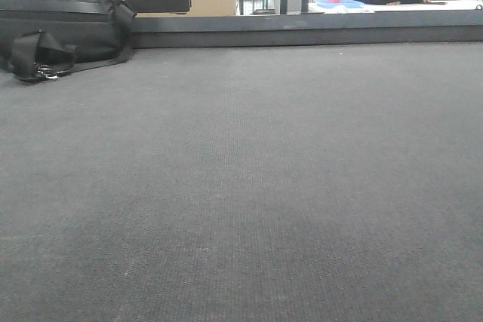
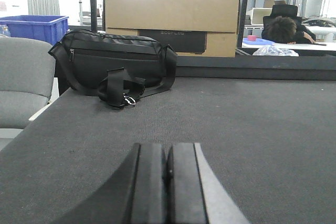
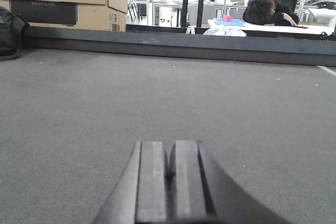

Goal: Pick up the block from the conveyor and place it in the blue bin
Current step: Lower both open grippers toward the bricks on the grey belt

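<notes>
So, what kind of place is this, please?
Probably a lab or workshop within an office: a wide grey conveyor belt, a cardboard box behind it, and a person slumped at a desk.

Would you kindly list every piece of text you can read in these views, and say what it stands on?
"ECOFLOW": faint lettering on the dark panel of the cardboard box.
The side labels on that box are too small to read.
Nothing else is legible.
</notes>
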